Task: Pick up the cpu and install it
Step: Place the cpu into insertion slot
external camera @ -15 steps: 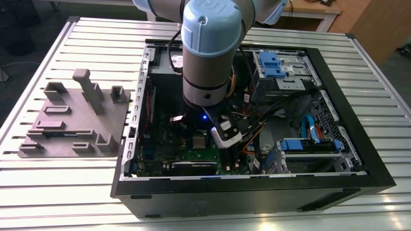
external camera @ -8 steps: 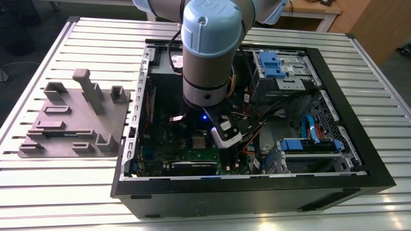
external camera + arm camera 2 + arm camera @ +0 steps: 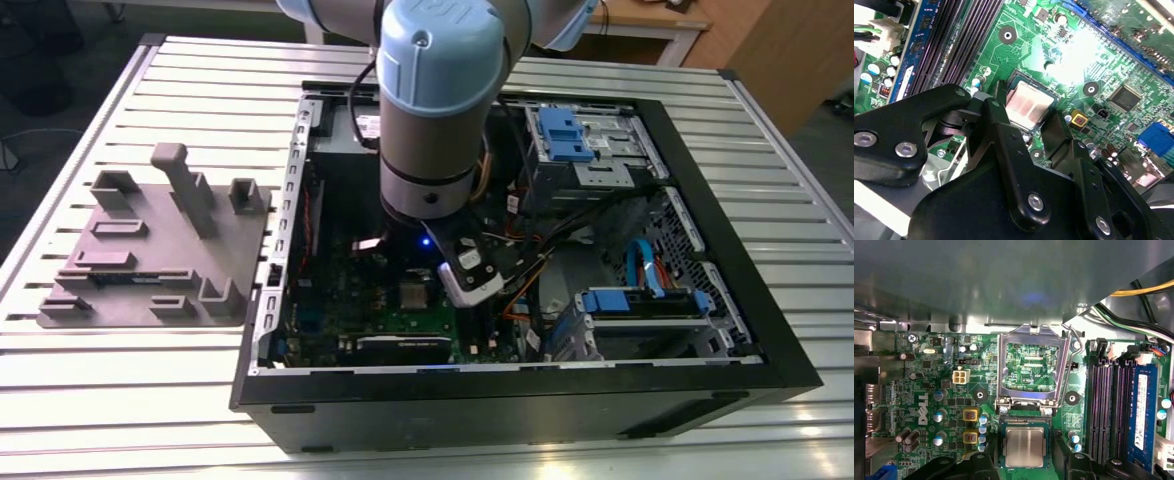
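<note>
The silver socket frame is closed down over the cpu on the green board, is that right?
No. The socket frame is swung open, off the cpu, whose metal top lies bare on the green board. The first wrist view shows it.

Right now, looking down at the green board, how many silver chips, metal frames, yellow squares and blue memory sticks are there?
cpu: 1
metal socket frame: 1
yellow square parts: 2
blue memory stick: 1
Total: 5
</note>
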`<state>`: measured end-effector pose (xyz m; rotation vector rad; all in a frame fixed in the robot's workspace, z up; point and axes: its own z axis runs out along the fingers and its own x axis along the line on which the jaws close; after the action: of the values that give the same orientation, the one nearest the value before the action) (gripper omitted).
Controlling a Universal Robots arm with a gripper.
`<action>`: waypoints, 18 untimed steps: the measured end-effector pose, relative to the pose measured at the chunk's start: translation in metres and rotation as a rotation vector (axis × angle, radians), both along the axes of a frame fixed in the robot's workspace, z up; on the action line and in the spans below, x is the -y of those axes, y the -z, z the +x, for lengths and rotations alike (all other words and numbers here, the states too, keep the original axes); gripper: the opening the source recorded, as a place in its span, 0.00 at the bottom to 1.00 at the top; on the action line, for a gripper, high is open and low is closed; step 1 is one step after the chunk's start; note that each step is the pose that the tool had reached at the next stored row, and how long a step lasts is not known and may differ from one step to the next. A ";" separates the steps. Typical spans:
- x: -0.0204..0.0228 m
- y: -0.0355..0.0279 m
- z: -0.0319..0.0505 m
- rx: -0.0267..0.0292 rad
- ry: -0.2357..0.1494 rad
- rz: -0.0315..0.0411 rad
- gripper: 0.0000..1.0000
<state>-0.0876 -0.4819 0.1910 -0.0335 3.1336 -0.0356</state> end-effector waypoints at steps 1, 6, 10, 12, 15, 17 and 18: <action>0.0000 0.0003 0.0004 0.0000 0.000 0.0030 0.54; 0.0000 0.0015 0.0021 -0.0002 0.000 0.0168 0.45; 0.0001 0.0016 0.0017 0.0001 0.000 0.0195 0.45; 0.0001 0.0012 0.0015 0.0002 0.000 0.0199 0.45; 0.0003 -0.0014 0.0008 0.0001 0.000 0.0183 0.45; 0.0002 -0.0016 0.0009 0.0001 0.000 0.0175 0.45; 0.0004 -0.0017 0.0008 0.0001 0.000 0.0171 0.45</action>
<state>-0.0868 -0.4822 0.1927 -0.0332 3.1336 -0.0087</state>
